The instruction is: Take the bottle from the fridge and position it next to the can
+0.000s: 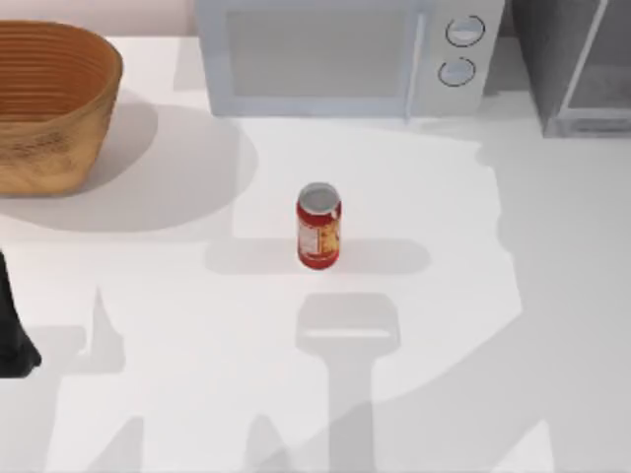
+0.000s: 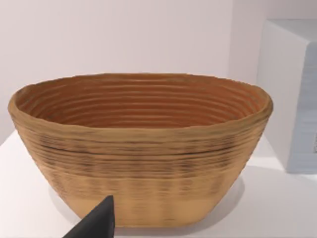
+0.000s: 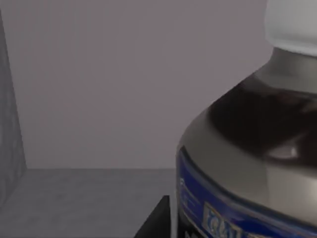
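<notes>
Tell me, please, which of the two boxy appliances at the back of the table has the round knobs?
The white microwave, at the back centre. Two round knobs sit on its right panel; the grey fridge in the back right corner has none.

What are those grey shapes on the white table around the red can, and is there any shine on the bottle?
Top view: soft grey shadows cross the white table; one stretches sideways from the small red can, another spreads beside the woven basket. Right wrist view: a pale highlight glints on the dark, white-capped bottle.

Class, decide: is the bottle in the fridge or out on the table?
In. The right wrist view shows the bottle upright against the fridge grey inner walls and floor.
</notes>
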